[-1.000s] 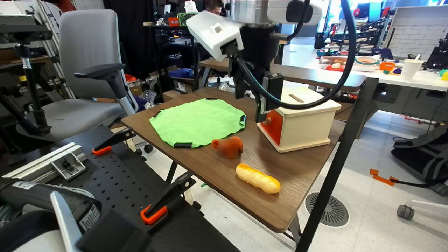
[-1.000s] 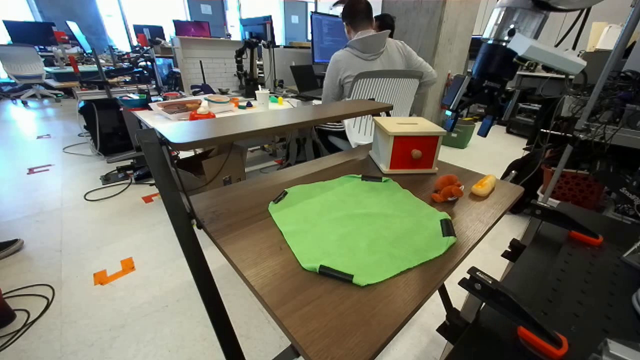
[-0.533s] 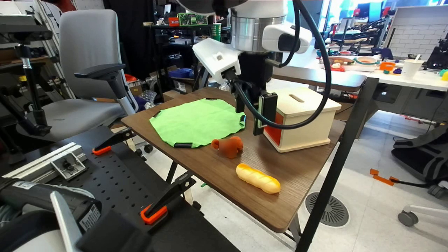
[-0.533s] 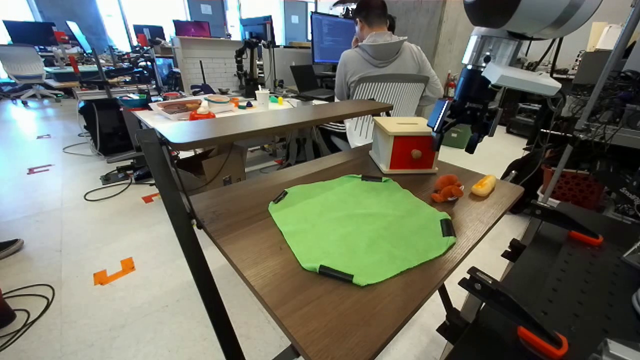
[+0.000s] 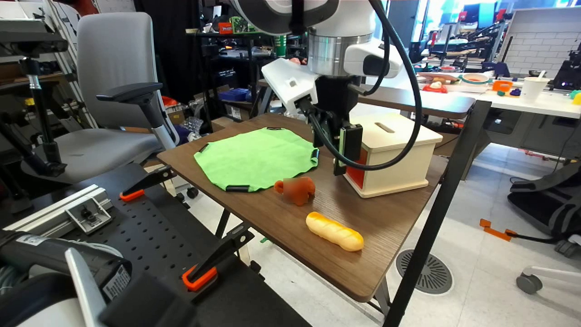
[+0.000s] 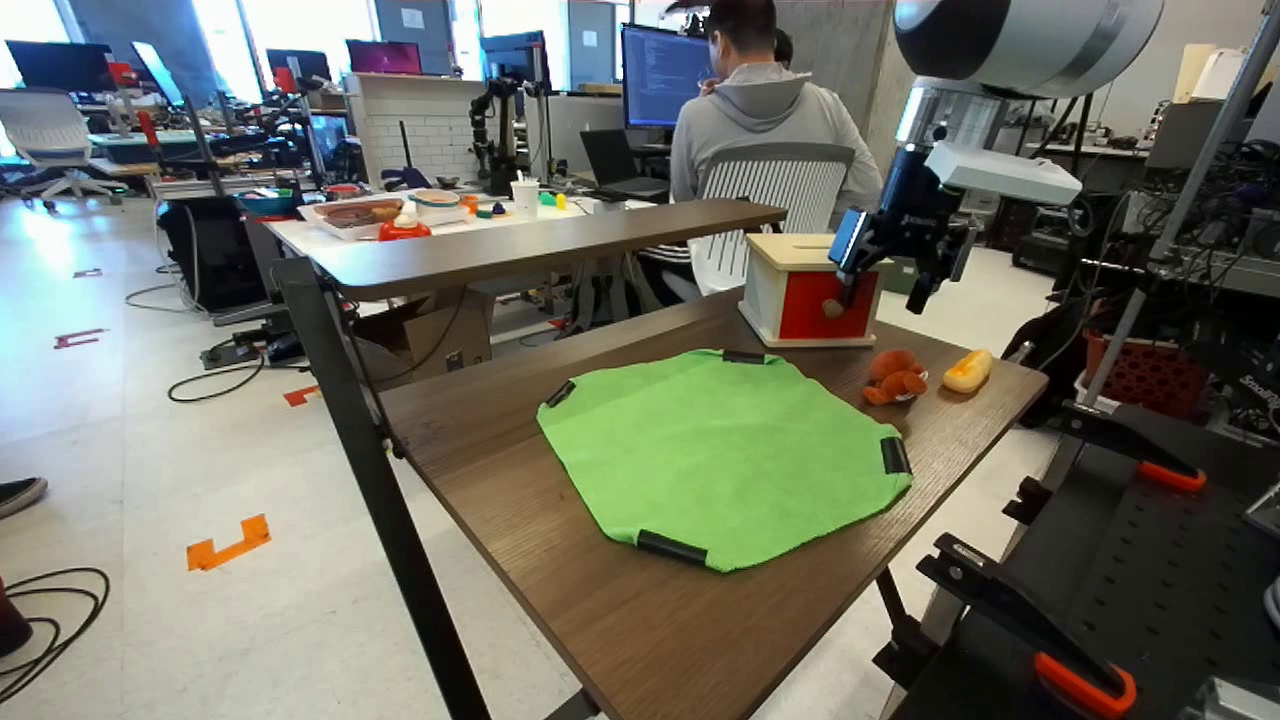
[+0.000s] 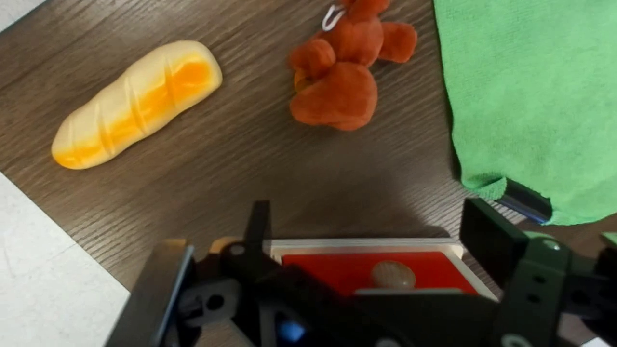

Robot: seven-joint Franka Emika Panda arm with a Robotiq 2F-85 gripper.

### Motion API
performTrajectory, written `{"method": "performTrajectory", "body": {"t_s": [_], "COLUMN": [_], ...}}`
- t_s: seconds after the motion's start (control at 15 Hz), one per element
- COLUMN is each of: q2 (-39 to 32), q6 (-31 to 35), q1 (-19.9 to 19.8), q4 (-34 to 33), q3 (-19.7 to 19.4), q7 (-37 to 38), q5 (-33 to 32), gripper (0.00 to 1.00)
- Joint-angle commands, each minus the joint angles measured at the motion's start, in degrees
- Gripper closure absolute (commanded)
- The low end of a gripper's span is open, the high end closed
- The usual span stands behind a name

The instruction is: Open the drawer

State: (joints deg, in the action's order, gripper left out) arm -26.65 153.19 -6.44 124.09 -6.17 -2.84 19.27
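The drawer has a red front (image 6: 805, 310) with a round wooden knob (image 6: 832, 309). It sits flush in a pale wooden box (image 5: 397, 165) with a slotted light top. My gripper (image 6: 882, 298) is open and empty, in front of the drawer's right part; one finger overlaps the red front near the knob in that exterior view. In the other angle my gripper (image 5: 327, 156) hides the knob and most of the red front. In the wrist view the gripper (image 7: 366, 212) has its fingers wide apart, with the knob (image 7: 393, 274) lower down between them, untouched. The gripper body hides the front's lower part.
An orange plush toy (image 7: 337, 96) and a yellow toy bread (image 7: 137, 106) lie on the table before the box. A green cloth (image 6: 720, 450) with black clips lies beside them. A raised wooden shelf (image 6: 560, 240) stands behind. A cable loops from the arm.
My gripper has come down and moved across to the front of the box, slowing in the last half second. It stays open. The drawer and toys have not moved.
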Motion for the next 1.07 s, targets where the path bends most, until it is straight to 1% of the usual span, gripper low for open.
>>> {"method": "performTrajectory", "body": {"t_s": [0.0,0.33,0.8,0.87,0.93,1.0], "q2": [-3.1,-6.0,-7.8,-7.8,-7.8,-7.8], "q6": [2.9,5.2,5.6,5.6,5.5,5.8], "q1": [-0.5,0.5,0.9,0.9,0.6,0.6], "q4": [-3.0,-5.3,-7.0,-7.1,-7.3,-7.5], "q3": [0.8,0.5,0.8,0.8,1.2,1.3], "q7": [3.5,6.6,8.7,8.9,8.8,8.9], "q5": [-2.3,-4.4,-5.7,-5.8,-5.4,-5.3], "gripper": [0.0,0.0,0.0,0.05,0.26,0.29]}}
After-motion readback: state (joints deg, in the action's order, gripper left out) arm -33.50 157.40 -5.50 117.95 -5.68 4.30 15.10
